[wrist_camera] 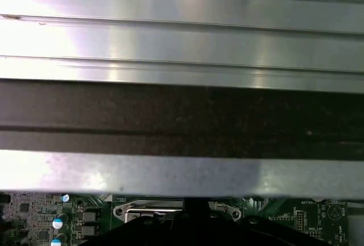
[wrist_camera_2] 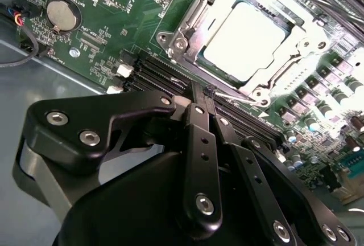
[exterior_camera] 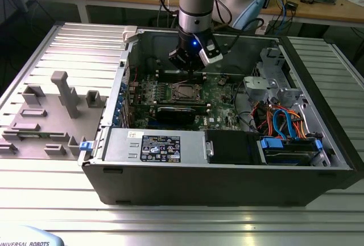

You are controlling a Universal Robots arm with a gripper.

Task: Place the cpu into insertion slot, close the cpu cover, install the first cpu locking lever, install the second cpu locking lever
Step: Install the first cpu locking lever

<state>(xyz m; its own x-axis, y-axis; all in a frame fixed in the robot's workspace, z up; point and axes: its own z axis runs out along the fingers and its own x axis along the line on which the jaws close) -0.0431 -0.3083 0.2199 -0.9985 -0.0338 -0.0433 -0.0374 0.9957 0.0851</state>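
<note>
The cpu (wrist_camera_2: 247,38) lies silver side up in the insertion slot (exterior_camera: 183,91) on the green board. The cpu cover (wrist_camera_2: 193,17), a silver frame, lies flat around the chip. My gripper (wrist_camera_2: 206,91) is shut, its black fingertips pressed together just beside the socket's edge. A thin silver locking lever (wrist_camera_2: 242,96) runs along that edge, right at the fingertips; whether they touch it is unclear. In the exterior view the gripper (exterior_camera: 190,78) hangs inside the open computer case, just behind the slot.
Long black memory slots (wrist_camera_2: 153,72) run under the fingers, and a coin battery (wrist_camera_2: 62,14) sits on the board. The case wall (wrist_camera: 182,115) is close behind. A power supply (exterior_camera: 153,146) and cabled drive cage (exterior_camera: 284,123) fill the case front. Grey fixture blocks (exterior_camera: 57,115) stand at the exterior view's left.
</note>
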